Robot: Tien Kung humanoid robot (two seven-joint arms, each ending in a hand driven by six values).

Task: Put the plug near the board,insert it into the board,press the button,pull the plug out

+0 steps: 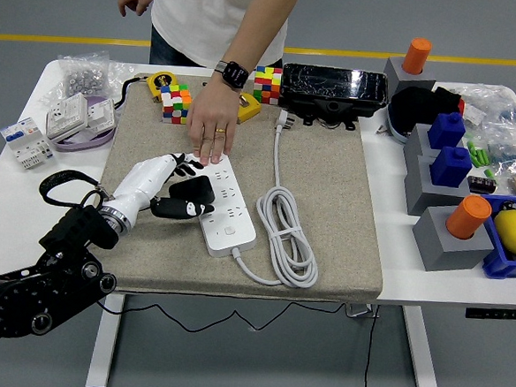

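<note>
One white power strip (226, 211) is shown lying on one beige felt mat (328, 207) that covers the middle of the white worktop (10, 194). One coiled white cable (284, 226) is seen beside the strip, its free white plug (286, 119) resting at the mat's far edge, well apart from the strip. One black plug (187, 191) is held just beside the strip's left side by the robot's left hand (165, 187), whose black fingers are closed about it; the black forearm is brought in from the lower left corner, the hand tilted toward the strip. One person's hand (212, 128) is laid flat on the strip's far end, palm down, a watch worn on the wrist. Two multicoloured puzzle cubes (177, 100) are counted at the mat's far edge. Two orange cylinders (467, 216) are set in grey blocks on the right, along with two blue blocks (450, 165) and one yellow lemon-shaped object (515, 232) in a blue tray.
</note>
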